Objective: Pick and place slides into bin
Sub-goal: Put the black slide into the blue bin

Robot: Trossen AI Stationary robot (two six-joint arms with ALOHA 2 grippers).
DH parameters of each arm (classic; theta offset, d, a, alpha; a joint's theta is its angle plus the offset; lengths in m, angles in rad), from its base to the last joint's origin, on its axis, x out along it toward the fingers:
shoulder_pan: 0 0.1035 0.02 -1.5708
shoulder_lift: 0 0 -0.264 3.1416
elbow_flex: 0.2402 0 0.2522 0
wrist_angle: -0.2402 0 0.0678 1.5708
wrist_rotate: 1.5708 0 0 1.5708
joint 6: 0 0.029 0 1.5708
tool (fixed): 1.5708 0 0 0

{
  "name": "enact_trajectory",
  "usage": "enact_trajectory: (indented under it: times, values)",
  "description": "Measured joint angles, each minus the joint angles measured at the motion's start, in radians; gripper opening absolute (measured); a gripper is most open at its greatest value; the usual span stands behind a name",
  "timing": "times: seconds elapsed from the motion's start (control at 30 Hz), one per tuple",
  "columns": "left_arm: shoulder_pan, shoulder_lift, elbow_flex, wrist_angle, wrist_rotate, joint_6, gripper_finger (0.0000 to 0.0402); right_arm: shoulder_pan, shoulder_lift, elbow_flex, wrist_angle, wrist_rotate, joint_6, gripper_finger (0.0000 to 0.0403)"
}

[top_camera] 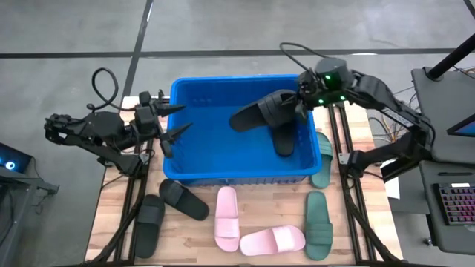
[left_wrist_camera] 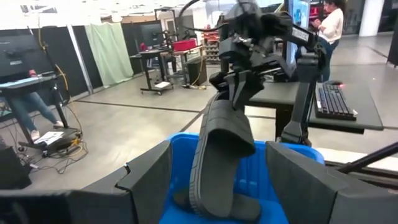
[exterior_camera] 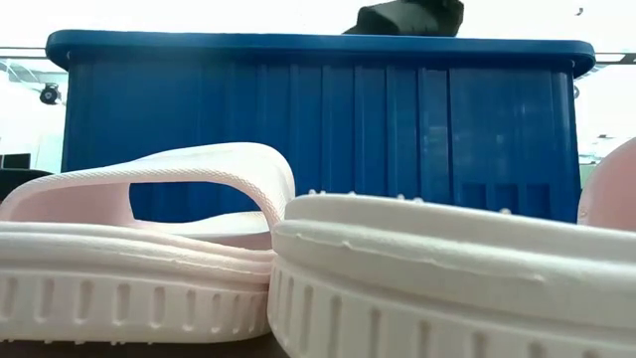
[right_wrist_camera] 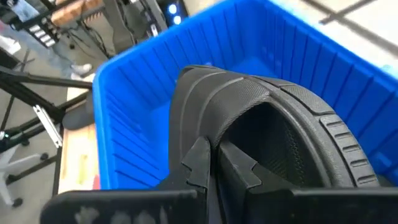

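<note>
My right gripper (top_camera: 300, 100) hangs over the right half of the blue bin (top_camera: 194, 152), shut on a black slide (top_camera: 258, 113); the left wrist view shows that slide (left_wrist_camera: 221, 155) from the other side. Another black slide (top_camera: 285, 139) lies on the bin's floor. My left gripper (top_camera: 177, 121) stands open over the bin's left rim with nothing between its fingers. On the table in front of the bin lie two black slides (top_camera: 184, 199) (top_camera: 149, 225), two pink slides (top_camera: 226, 217) (top_camera: 272, 240) and a green slide (top_camera: 317, 224). A second green slide (top_camera: 321, 159) lies at the bin's right wall. My right gripper pinches the black slide's wide strap at its edge (right_wrist_camera: 214, 140) between the two fingers (right_wrist_camera: 198, 163). It comes from the table's right side, slanting down. The slide hangs below the fingers inside the bin's opening, sole slanting down toward the left, clear of the rim.
The bin fills the table's middle and far part. In the low view the pink slides (exterior_camera: 139, 249) stand close before the bin's front wall (exterior_camera: 328, 129). Desks, a keyboard (top_camera: 454, 204) and people show beyond the table's right side.
</note>
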Motion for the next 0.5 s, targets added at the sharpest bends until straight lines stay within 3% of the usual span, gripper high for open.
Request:
enact_trajectory:
  times: [0.27,0.5]
  values:
    - [0.000,-0.013,0.000,-0.076,-0.001,-0.009,0.0240,-0.091,0.142,0.026,-0.006,-0.186,-0.010,0.0011]
    - [0.000,-0.014,0.000,-0.173,0.005,-0.012,0.0240,-0.123,0.319,0.168,-0.128,-0.292,-0.103,0.0011]
